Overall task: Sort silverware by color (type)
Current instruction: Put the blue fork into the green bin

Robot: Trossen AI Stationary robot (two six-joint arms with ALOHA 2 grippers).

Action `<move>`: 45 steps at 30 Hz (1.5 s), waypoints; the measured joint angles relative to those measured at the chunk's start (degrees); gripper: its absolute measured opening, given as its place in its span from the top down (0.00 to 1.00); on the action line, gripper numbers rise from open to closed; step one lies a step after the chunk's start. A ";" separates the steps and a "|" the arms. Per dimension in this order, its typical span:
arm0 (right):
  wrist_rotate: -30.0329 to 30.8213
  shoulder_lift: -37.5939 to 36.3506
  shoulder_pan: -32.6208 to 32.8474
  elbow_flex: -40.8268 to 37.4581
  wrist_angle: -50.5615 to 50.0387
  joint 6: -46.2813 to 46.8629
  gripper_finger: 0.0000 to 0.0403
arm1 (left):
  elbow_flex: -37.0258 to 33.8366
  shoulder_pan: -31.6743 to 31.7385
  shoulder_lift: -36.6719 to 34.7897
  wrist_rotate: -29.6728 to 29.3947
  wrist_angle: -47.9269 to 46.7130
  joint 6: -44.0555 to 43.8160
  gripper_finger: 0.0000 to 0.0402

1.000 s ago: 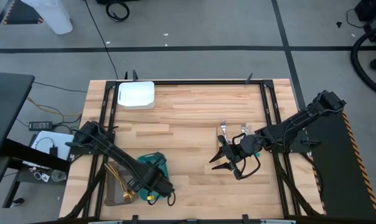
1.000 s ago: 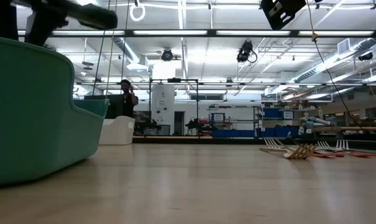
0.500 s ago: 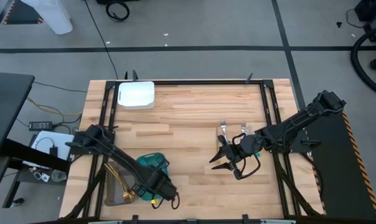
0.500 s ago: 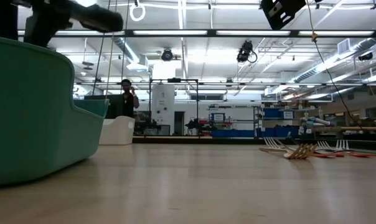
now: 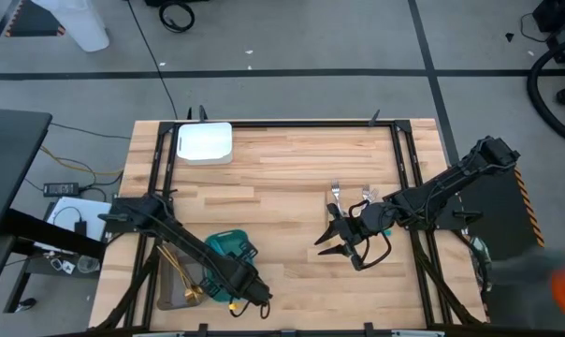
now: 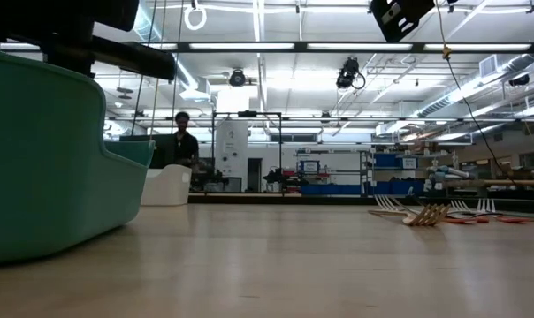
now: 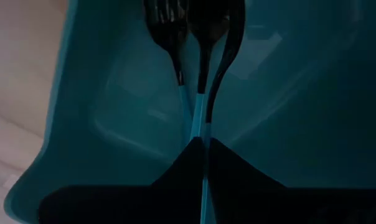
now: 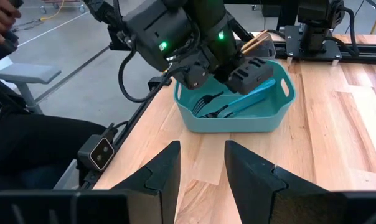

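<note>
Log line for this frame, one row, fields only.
left gripper: shut on teal spoon, over teal tray | right gripper: open, mid-table | forks: unsorted

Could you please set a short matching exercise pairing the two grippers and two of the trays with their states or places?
Things:
1. left gripper
2. right gripper
3. rectangular teal plastic tray
4. rectangular white tray

States or places:
A. at the table's far left corner
B. open, above bare wood
C. shut on a teal-handled utensil
D. holds dark-headed forks with teal handles

Pairs: 1-C, 2-B, 3-D, 4-A
</note>
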 joint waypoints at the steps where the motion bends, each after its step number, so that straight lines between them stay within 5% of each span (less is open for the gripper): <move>1: -0.02 0.00 0.00 0.00 0.00 0.00 0.66 | -0.01 0.00 0.12 0.01 0.23 0.39 0.96; 11: -0.17 0.00 -0.02 0.00 -0.02 0.02 0.66 | -0.04 0.00 0.97 0.52 1.94 0.54 0.91; 29: -0.17 0.00 -0.02 0.00 -0.02 0.02 0.66 | -0.04 -0.20 0.45 0.42 -1.95 -4.06 0.67; 38: -0.15 0.00 0.00 0.00 -0.07 0.01 0.66 | 8.50 -0.36 -0.10 -8.88 -5.73 -8.55 0.67; 45: -0.13 0.00 0.00 0.00 -0.48 0.15 0.67 | 8.84 0.56 -3.97 -14.99 5.91 -8.94 0.67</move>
